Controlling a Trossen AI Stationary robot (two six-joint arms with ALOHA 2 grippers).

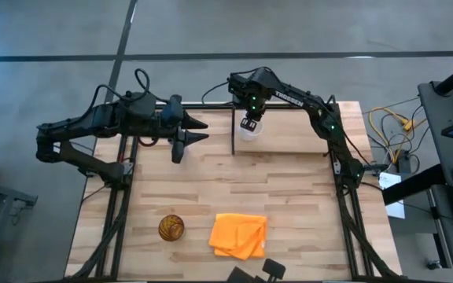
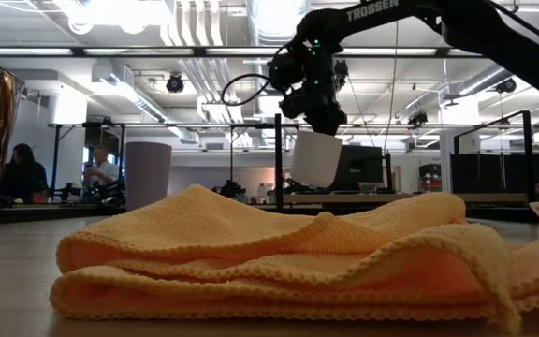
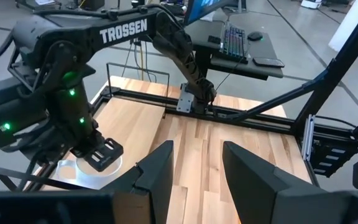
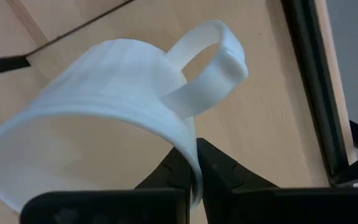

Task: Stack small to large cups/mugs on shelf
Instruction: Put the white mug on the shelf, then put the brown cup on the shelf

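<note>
White mug (image 2: 316, 158) hangs upright from right gripper (image 4: 194, 163), rim-pinched

White "TROSSEN" lettering stands on the right arm (image 3: 123, 32) of the robot.

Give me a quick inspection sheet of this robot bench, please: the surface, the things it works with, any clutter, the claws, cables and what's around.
Surface: light wood tabletop, bare in the middle.
Job's things: white mug held above the shelf; amber cup on the near table; pale tumbler standing far back, seen only in the low view.
Clutter: orange cloth, folded, beside the amber cup.
Claws: right claw pinching the mug's rim; left claw open, empty, above the table left of the shelf.
Cables: yellow and orange leads off the table's right edge.
Surroundings: desk with a keyboard; people seated far off.
</note>
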